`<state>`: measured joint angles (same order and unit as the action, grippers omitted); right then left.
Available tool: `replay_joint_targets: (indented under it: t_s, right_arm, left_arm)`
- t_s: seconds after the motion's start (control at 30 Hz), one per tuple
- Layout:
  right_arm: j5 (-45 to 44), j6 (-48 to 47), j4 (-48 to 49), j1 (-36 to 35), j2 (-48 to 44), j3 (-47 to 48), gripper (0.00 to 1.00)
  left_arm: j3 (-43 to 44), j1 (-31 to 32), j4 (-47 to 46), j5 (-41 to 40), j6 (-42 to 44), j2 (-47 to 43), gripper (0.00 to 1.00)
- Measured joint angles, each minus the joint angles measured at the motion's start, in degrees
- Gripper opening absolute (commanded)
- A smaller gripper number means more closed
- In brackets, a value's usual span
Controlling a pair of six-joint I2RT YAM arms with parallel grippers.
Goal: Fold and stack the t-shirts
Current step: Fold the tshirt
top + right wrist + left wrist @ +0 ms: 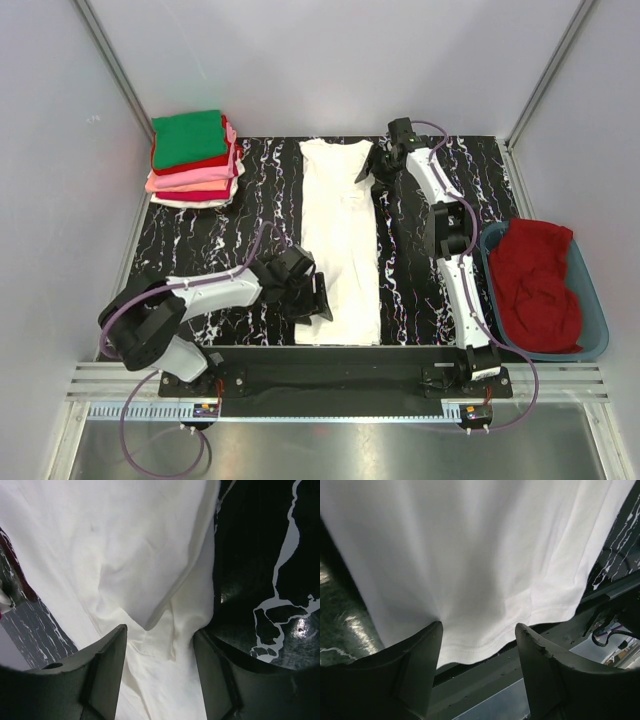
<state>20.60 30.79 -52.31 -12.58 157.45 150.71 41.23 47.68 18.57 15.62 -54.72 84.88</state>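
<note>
Top external: white t-shirt (340,235) flat, left tool (322,298) wide at near-left hem, right tool (368,168) wide at far-right edge

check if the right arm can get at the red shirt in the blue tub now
Probably yes. The red shirt lies uncovered in the blue tub beside the right arm's base. The right gripper must first swing back from the far end of the white shirt.
</note>
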Motion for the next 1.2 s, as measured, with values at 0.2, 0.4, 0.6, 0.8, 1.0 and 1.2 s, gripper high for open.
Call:
replay_joint_targets:
  t_s: [0.2, 0.4, 0.6, 0.8, 1.0, 1.2]
  right_arm:
    - [2.0, -1.0, 3.0, 0.3, -1.4, -2.9, 0.77]
    - [0.2, -5.0, 2.5, 0.5, -10.0, -14.4, 0.84]
    - [-2.1, -4.5, 9.3, 0.4, -45.4, -57.7, 0.83]
    - [-4.5, 2.0, 13.6, -9.5, -81.4, -92.6, 0.72]
    - [-3.4, 13.0, 15.1, -18.9, -90.7, -117.7, 0.56]
    - [-3.8, 19.3, 15.9, -23.1, -91.5, -121.7, 0.54]
  left_arm:
    - [7.1, -0.1, 13.3, -5.2, 1.5, -4.0, 0.71]
    - [12.7, -0.1, 21.7, -13.2, 5.0, -14.7, 0.72]
    - [0.6, -0.2, 21.3, -14.5, 3.6, -23.7, 0.71]
    - [-11.1, -0.2, 19.9, -12.5, 0.3, -28.3, 0.70]
    - [-13.1, -0.2, 14.5, -11.2, -1.7, -28.3, 0.70]
    - [-15.9, -0.2, 10.8, -10.0, -3.3, -27.9, 0.70]
